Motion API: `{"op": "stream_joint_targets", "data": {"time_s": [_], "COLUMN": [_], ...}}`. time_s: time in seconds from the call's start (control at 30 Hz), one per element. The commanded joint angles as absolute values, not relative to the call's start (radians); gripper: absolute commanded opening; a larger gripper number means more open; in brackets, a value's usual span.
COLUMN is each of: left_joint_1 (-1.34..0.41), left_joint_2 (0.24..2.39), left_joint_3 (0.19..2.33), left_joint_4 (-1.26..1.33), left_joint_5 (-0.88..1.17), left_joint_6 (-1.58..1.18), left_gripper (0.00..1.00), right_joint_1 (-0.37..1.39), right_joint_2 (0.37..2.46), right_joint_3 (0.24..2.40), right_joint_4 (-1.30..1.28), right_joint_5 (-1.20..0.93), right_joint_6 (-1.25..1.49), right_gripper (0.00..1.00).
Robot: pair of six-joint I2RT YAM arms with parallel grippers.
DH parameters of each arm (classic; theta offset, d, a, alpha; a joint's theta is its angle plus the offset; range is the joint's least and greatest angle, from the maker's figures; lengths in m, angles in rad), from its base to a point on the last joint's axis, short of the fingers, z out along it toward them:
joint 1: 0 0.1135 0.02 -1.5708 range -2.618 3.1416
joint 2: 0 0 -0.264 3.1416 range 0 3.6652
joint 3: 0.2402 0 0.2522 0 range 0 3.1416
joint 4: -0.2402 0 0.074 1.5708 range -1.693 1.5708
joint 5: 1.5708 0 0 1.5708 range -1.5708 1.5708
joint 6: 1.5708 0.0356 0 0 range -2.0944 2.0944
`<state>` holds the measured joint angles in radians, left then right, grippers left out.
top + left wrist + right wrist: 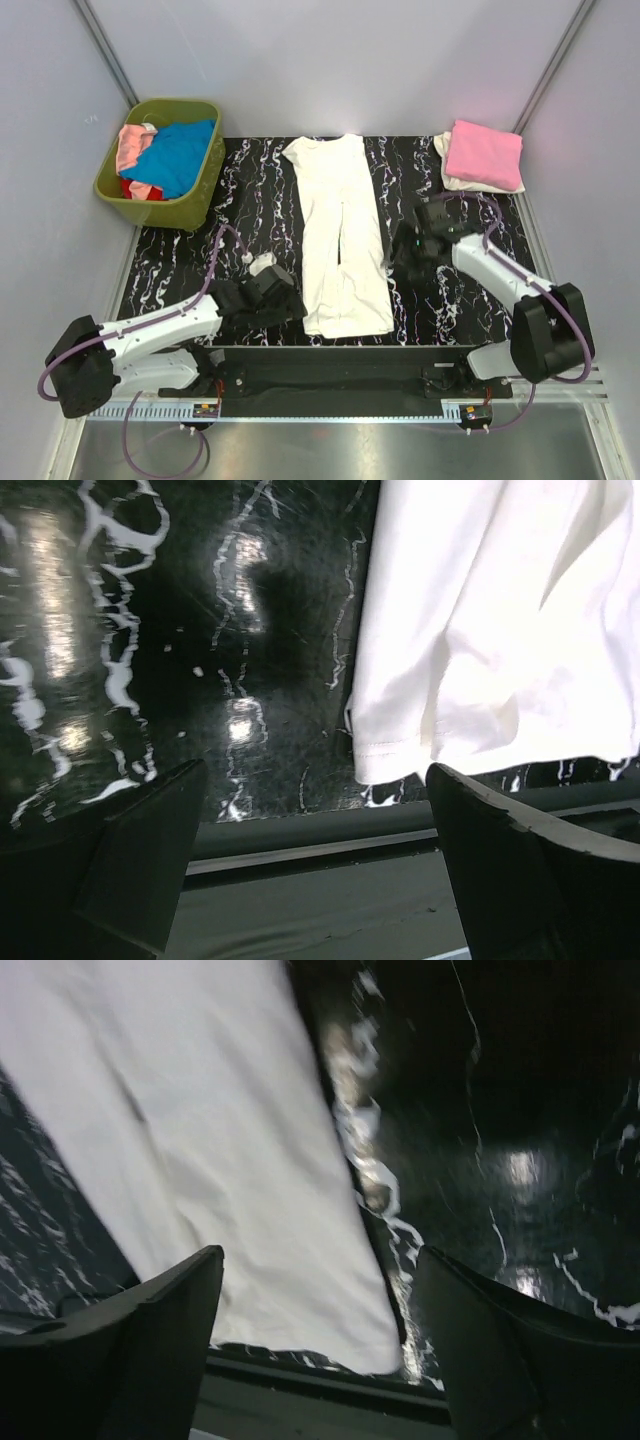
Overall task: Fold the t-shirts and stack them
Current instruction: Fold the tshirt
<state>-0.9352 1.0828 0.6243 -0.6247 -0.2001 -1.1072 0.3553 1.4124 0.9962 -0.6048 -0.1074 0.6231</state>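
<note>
Cream cloth runs down the middle of the black, white-veined desk (250, 185). It is a cream t-shirt (340, 235) with its sleeves folded in, so it makes a long strip with the collar at the far end and the hem near the arms' bases. The left hand (268, 292) sits low just left of the hem corner, its fingers spread and holding nothing. The right hand (408, 245) sits just right of the strip's middle, likewise spread and empty. At the far right corner, a folded pink t-shirt (483, 152) rests on a folded white t-shirt (450, 178). At the far left, an olive-green basket (165, 212) holds a crumpled blue t-shirt (180, 155), a pale pink t-shirt (132, 145) and a red t-shirt (135, 190).
</note>
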Motion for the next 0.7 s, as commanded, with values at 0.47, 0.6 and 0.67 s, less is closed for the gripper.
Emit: {"op": "stream_joint_targets", "data": {"time_s": [0.47,0.6,0.67], "left_joint_1": [-0.931,-0.931,-0.931], "left_joint_2": [1.189,1.204,1.218], "left_joint_3": [0.486,0.469,0.459], "left_joint_4": [-0.244,-0.218,-0.195], "left_joint_5": [-0.014,-0.009,-0.006], "left_joint_6": [-1.163,-1.181,-1.184], "left_gripper": [0.65,0.63,0.61], "right_joint_1": [0.345,0.348,0.354], "right_joint_2": [1.244,1.267,1.272], "right_joint_3": [0.551,0.548,0.549], "right_joint_4": [-0.48,-0.48,-0.489], "right_joint_5": [-0.429,-0.465,-0.482], "right_joint_6": [0.785,0.767,0.756], "right_gripper": [0.63,0.54,0.48]}}
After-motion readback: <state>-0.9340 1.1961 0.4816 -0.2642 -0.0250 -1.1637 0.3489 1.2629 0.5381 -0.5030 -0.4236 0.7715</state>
